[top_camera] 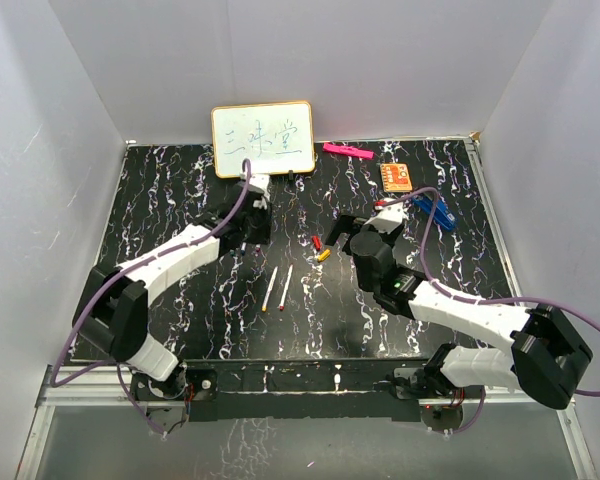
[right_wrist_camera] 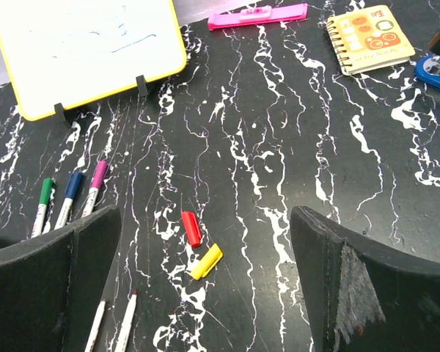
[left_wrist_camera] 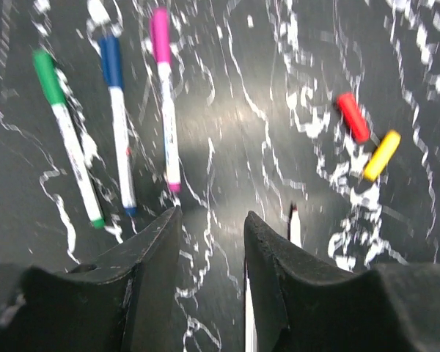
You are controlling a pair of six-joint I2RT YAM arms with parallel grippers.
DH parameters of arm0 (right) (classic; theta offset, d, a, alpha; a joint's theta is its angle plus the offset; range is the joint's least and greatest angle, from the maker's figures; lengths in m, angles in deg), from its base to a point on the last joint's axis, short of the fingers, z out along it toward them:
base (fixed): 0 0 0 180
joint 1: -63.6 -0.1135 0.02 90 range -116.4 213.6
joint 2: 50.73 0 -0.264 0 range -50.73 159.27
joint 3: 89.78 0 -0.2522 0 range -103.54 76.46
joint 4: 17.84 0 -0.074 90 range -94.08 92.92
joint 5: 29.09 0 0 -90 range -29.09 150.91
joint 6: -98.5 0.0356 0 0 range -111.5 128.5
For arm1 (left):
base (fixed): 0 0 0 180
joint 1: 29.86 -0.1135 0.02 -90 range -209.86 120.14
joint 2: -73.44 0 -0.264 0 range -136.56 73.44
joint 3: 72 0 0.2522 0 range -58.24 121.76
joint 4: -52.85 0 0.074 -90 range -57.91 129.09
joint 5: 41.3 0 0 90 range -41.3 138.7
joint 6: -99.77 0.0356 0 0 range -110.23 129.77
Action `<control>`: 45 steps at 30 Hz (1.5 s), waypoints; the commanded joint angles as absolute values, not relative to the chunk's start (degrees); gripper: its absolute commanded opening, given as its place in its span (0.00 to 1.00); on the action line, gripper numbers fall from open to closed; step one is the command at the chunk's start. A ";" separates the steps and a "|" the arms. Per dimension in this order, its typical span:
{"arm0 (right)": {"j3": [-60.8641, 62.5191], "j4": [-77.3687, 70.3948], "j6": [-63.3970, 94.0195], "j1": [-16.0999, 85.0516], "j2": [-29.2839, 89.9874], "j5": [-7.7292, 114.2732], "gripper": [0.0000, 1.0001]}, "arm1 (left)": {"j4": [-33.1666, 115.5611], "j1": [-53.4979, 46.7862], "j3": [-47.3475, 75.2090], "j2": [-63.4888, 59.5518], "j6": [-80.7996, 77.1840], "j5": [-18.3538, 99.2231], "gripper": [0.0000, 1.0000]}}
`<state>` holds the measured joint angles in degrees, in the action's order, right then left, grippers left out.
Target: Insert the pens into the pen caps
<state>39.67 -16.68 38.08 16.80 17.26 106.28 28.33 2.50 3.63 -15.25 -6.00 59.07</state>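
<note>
The left gripper [left_wrist_camera: 213, 216] is hanging low over the black white-veined tabletop [left_wrist_camera: 227, 125]. Its two black fingers [left_wrist_camera: 150, 249] are standing apart and nothing is lying between them. The tip of an uncapped white-barrelled pen [left_wrist_camera: 294, 224] is poking out from behind its right finger. A second uncapped white pen [left_wrist_camera: 248, 323] is showing as a thin strip along that finger's inner edge. Further out on its left, three capped white pens are lying nearly side by side: a green-capped pen [left_wrist_camera: 70, 143], a blue-capped pen [left_wrist_camera: 119, 132] and a pink-capped pen [left_wrist_camera: 167, 110]. Out on its right, a short red plastic cap [left_wrist_camera: 352, 117] and a short yellow plastic cap [left_wrist_camera: 381, 155] are lying loose on the tabletop, close together and forming a shallow V.

The right gripper [right_wrist_camera: 205, 213] is hovering with its jaws spread wide and is holding nothing. In its wrist view the red and yellow caps are sitting on the table in the span between its fingers. The two uncapped pens are lying parallel just inside its left finger, well apart from the caps. The three capped pens are resting beyond that finger.

Along the far edge, a yellow-framed whiteboard [right_wrist_camera: 88, 51] is standing on small black feet. To its right, a flat pink bar [right_wrist_camera: 258, 15], a spiral-bound notebook [right_wrist_camera: 370, 39] and a blue clip-like object [right_wrist_camera: 436, 70] are lying in turn.
</note>
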 commanded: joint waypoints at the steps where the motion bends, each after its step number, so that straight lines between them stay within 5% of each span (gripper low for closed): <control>1: 38.04 -17.63 36.83 17.02 17.63 110.13 0.98 | 18.04 4.78 0.81 -11.77 -5.70 54.52 0.38; 19: 38.56 -16.28 39.58 17.11 16.93 109.93 0.98 | 6.21 10.12 0.97 -14.59 -9.19 49.14 0.43; 45: 39.36 -16.08 40.05 17.28 16.28 110.08 0.98 | 7.32 11.63 2.64 -27.07 -8.69 49.84 0.47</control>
<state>39.69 -14.63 39.70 16.88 17.24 109.18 8.20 11.22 1.31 -25.15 -8.82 48.88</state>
